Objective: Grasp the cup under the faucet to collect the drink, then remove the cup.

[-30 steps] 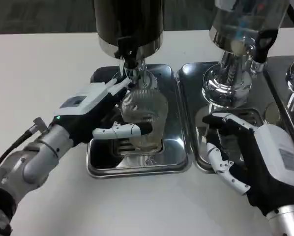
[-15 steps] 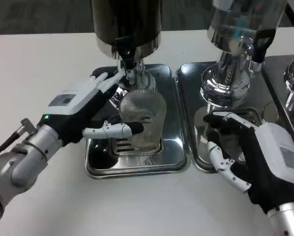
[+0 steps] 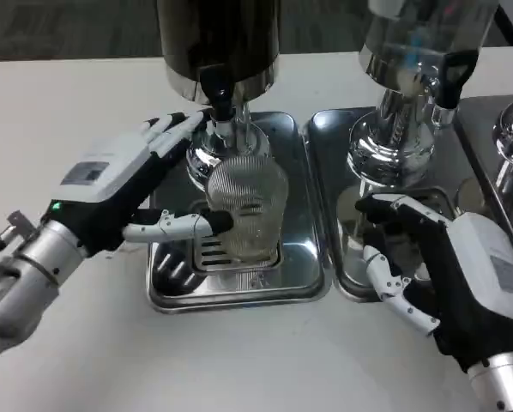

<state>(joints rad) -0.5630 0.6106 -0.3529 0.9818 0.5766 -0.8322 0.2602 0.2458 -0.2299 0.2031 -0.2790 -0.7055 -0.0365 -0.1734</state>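
A clear ribbed cup (image 3: pixel 248 209) stands upright on the grate of the left metal drip tray (image 3: pixel 304 275), right under the black faucet (image 3: pixel 220 107) of the dark dispenser (image 3: pixel 219 43). My left hand (image 3: pixel 123 193) lies to the left of the cup with its fingers (image 3: pixel 172 129) spread and pointing at the dispenser's base. Its thumb tip just reaches the cup's left side, and the hand holds nothing. Over the front of the right tray my right hand (image 3: pixel 437 266) hovers with fingers apart and empty.
A second dispenser (image 3: pixel 415 51) with a chrome foot stands on the right drip tray (image 3: pixel 325 129). Another chrome piece (image 3: pixel 512 142) sits at the far right edge. Bare white table (image 3: pixel 68 103) stretches to the left and along the front.
My left hand has slid left and opened away from the cup, which stays under the faucet. The right hand has barely moved.
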